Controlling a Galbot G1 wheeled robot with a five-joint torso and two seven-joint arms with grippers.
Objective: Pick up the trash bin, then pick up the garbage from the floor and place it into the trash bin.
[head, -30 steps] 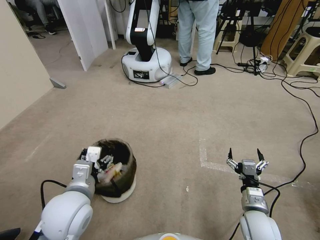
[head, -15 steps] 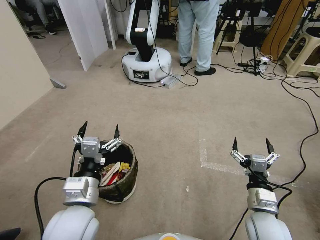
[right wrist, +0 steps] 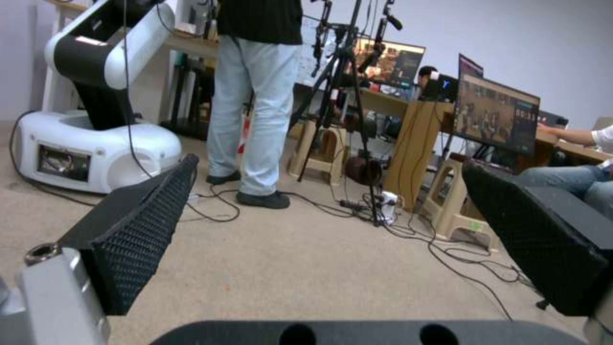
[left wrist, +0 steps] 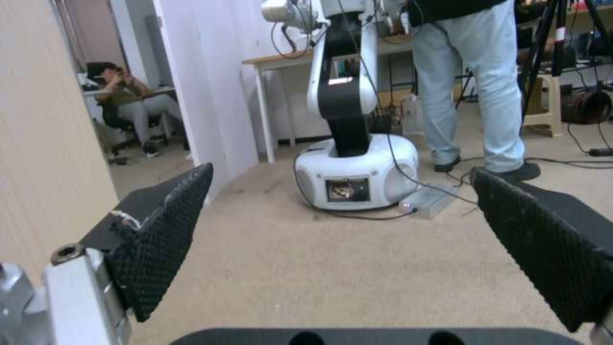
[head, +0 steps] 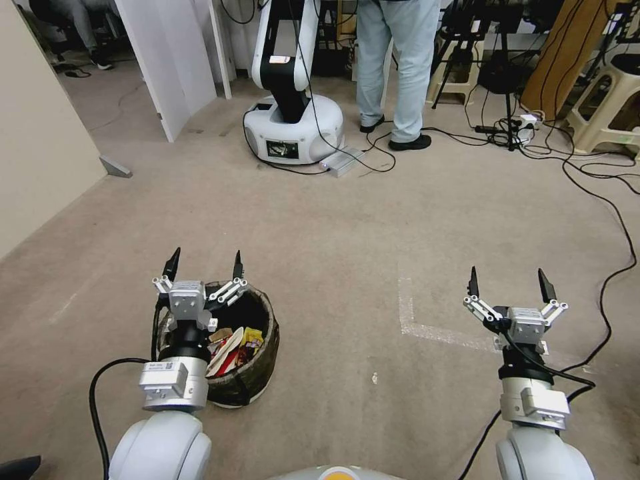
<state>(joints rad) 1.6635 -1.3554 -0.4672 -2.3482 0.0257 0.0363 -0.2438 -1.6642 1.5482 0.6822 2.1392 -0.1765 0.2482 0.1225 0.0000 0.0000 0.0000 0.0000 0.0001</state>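
The trash bin (head: 259, 371), a small white bucket lined with a dark bag, stands upright on the carpet at the lower left. Inside it lies garbage (head: 233, 345): a red-and-white paper cup and a yellow wrapper. My left gripper (head: 205, 261) is open and empty above the bin's far left rim, pointing forward. In the left wrist view the left gripper (left wrist: 348, 230) has carpet and the white robot base in view between its fingers. My right gripper (head: 509, 281) is also open and empty, held over bare carpet at the right. The right wrist view shows the right gripper (right wrist: 332, 225) wide apart.
A white robot base (head: 293, 131) and a standing person (head: 395, 67) are ahead. Black cables (head: 603, 293) trail over the carpet at the right near beige stools (head: 603, 107). A beige wall (head: 33, 140) runs along the left. White tape (head: 427, 330) marks the floor.
My left gripper has come up out of the tilted bin and now points forward, open. The bin has settled upright. My right gripper has moved a little forward.
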